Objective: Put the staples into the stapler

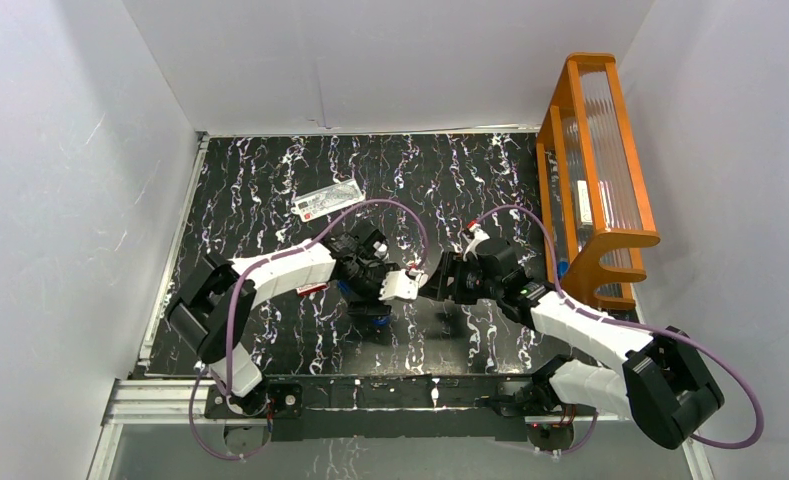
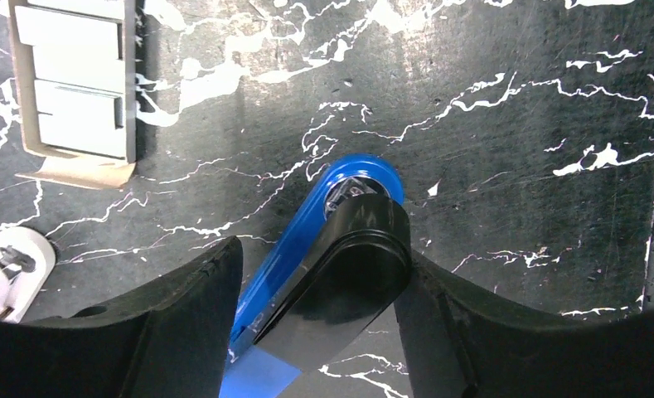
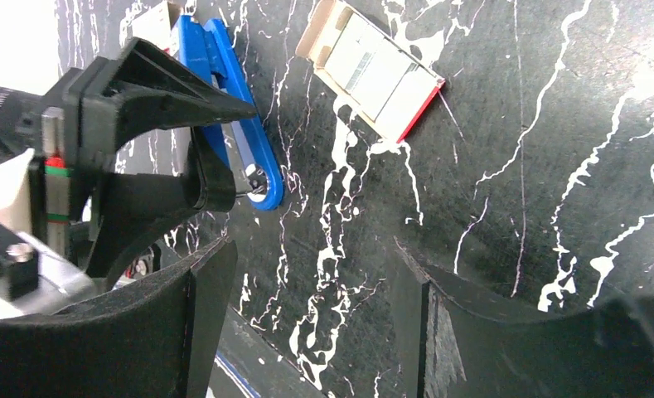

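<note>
Your left gripper [image 2: 319, 253] straddles the blue, black-tipped stapler [image 2: 358, 249], jaws wide.
Your right gripper [image 3: 313, 249] is wide, empty; the open staple box [image 3: 371, 73] shows silvery strips.

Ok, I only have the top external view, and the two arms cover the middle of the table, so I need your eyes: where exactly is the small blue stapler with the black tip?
Observer: The small blue stapler with the black tip lies between the fingers of the left gripper. I cannot tell whether they press it.
Operator: And the staples?
Observer: The red-and-white cardboard box lies open beside the stapler, apart from it, with silvery strips of staples showing inside.
Operator: Is the right gripper carrying anything?
Observer: No. The right gripper is open, with nothing between its fingers.
</note>
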Robot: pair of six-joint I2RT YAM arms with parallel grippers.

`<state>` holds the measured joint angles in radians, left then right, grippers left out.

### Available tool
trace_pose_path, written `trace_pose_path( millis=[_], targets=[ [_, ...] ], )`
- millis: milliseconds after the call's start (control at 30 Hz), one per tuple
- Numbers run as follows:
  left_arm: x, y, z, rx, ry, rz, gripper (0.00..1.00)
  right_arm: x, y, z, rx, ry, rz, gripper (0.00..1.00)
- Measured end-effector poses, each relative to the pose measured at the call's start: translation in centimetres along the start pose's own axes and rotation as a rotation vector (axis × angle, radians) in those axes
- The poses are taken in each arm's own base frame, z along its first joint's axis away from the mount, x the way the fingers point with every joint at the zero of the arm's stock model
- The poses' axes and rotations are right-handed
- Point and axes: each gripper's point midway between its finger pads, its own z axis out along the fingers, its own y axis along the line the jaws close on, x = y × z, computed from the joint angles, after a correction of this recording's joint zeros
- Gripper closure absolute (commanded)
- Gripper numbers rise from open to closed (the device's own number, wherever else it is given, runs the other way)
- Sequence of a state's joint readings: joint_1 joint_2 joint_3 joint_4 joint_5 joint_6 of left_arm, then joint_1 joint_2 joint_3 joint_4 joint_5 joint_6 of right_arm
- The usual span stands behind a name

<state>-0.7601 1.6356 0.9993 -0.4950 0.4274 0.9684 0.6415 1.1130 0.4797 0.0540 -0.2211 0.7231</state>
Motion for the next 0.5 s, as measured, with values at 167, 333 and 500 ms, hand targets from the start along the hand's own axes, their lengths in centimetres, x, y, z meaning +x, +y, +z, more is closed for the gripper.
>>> trace_pose_path(
  millis=[167,333,500],
  targets=[
    [0.0,-0.1,0.4,0.008,0.005,0.005,0.72,0.5,0.5,0.0,-0.029,0.028,0.008,0.40],
    [-1.0,-0.1,0.3,0.013,-0.035,-0.029,0.76,1.6,1.0,0.7,-0.075,0.098,0.039,0.41],
    [-2.5,0.4,-0.1,-0.023,-0.103,-0.055,0.79,2.8,0.4,1.4,-0.059,0.157,0.080,0.36]
  ],
)
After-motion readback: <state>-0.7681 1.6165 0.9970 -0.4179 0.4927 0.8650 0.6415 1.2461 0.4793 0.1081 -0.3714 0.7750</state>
